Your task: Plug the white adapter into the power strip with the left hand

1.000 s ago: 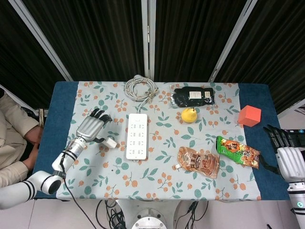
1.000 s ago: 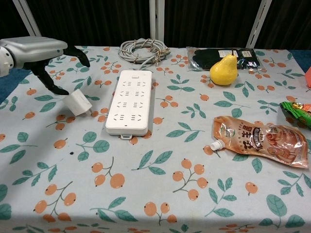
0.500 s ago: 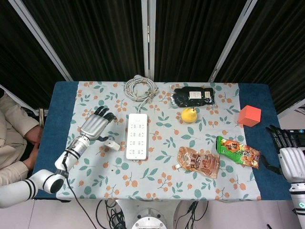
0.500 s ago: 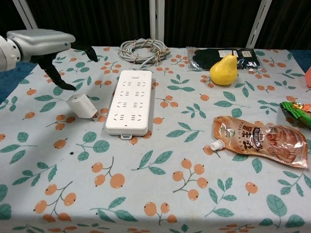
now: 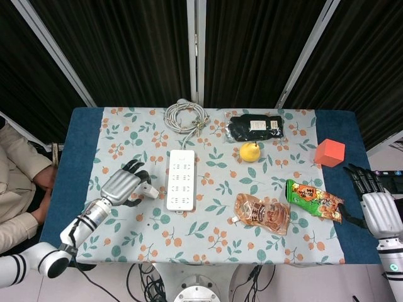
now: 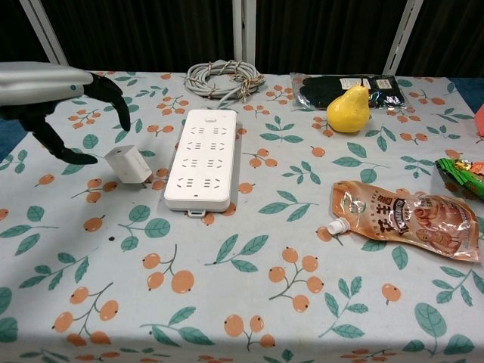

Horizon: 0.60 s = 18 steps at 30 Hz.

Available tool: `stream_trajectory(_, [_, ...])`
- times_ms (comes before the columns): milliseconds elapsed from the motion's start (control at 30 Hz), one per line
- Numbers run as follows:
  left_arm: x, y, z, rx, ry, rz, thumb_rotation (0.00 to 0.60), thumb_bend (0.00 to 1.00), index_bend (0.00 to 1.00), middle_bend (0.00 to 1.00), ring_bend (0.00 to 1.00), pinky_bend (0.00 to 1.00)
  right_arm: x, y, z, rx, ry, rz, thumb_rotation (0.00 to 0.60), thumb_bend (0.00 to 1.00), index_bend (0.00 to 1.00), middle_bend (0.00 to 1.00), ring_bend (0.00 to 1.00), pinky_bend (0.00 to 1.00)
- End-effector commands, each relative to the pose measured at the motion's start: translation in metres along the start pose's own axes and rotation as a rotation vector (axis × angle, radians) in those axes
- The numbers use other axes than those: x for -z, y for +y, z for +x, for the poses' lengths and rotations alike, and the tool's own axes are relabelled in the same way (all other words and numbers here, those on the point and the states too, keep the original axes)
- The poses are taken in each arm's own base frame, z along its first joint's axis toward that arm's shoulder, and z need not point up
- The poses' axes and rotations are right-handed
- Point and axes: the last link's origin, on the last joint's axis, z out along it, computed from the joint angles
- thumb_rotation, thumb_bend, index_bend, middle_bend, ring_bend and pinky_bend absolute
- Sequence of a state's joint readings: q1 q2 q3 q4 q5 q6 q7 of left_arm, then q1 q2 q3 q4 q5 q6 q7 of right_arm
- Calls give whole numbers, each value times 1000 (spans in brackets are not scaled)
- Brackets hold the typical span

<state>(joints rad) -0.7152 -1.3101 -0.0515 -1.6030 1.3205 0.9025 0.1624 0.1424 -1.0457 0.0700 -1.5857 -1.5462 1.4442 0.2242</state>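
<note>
The white adapter lies on the floral cloth just left of the white power strip, a small gap between them. My left hand hovers over and to the left of the adapter, fingers curved and apart, holding nothing. From above, the left hand sits right beside the adapter, with the power strip to its right. My right hand hovers with spread fingers by the table's right edge and holds nothing.
A coiled grey cable lies behind the strip. A yellow pear, a black packet, an orange pouch, a green snack bag and a red cube fill the right half.
My left hand has pulled back toward the front left beside the adapter. The adapter shifted slightly and changed its tilt. The right hand barely moved.
</note>
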Motion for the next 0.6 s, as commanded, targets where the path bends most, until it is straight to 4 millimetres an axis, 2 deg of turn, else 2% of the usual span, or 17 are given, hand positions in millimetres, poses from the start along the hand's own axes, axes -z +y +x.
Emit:
stream_trajectory(33, [-16,2,-15,18,-4,1,600,255,354,265,66,0,1,1,1,-1,5,-4,600,284,0,43,0,0])
stream_trajectory(233, [-27,-3,-22,42,8,26,600,277,355,270,67,0,4,4,2,-1,6,-15,600,284,0,43,0,0])
stream_trajectory(600, [-23,-8,-29,75,-5,36,600,298,383,311,84,0,1,2,0,-2,-2,-9,600,281,0,43,0,0])
